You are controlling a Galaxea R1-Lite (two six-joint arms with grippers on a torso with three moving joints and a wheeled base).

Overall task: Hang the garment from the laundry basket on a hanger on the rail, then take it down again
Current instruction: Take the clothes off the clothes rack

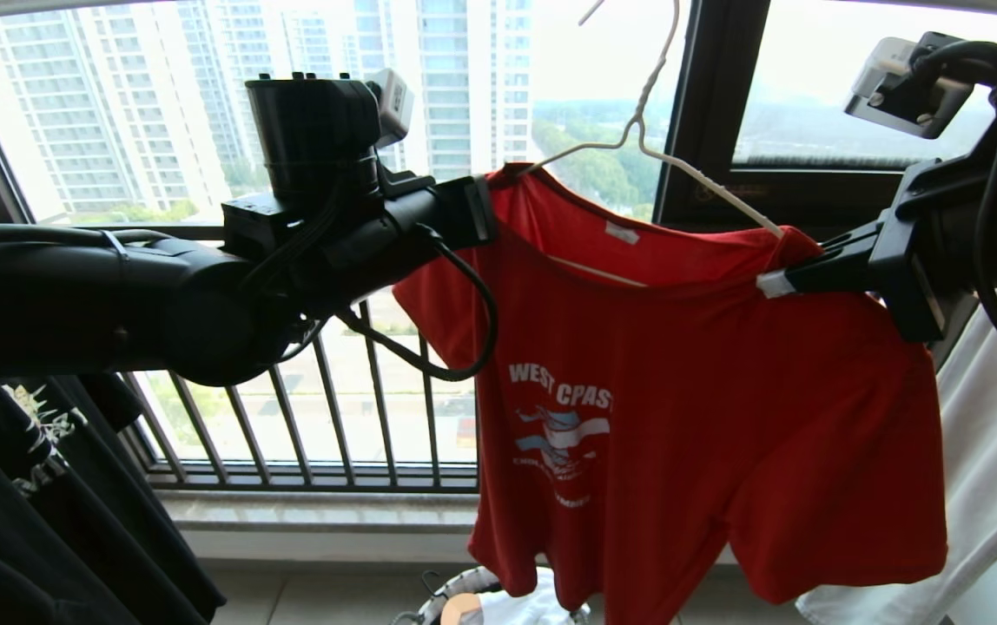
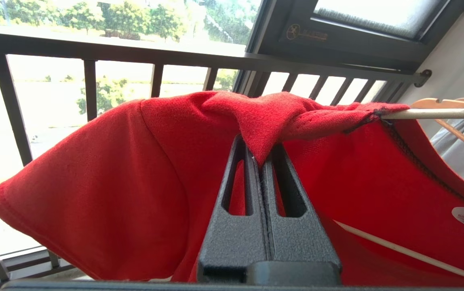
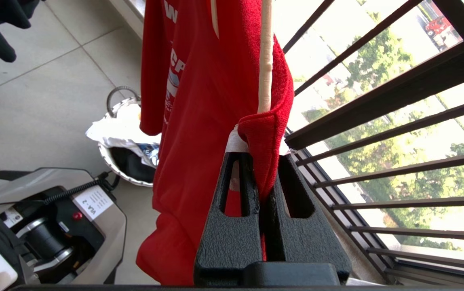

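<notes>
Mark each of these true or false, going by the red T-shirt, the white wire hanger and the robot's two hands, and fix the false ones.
1. The red T-shirt hangs on a white wire hanger. True.
2. The left hand is open and clear of the cloth. False: it is shut on the shirt's shoulder.
3. The right hand pinches the shirt at the other shoulder, by the hanger's end. True.
4. The laundry basket sits on the floor below the shirt. True.
5. The shirt's chest lettering is black. False: it is white.
</notes>
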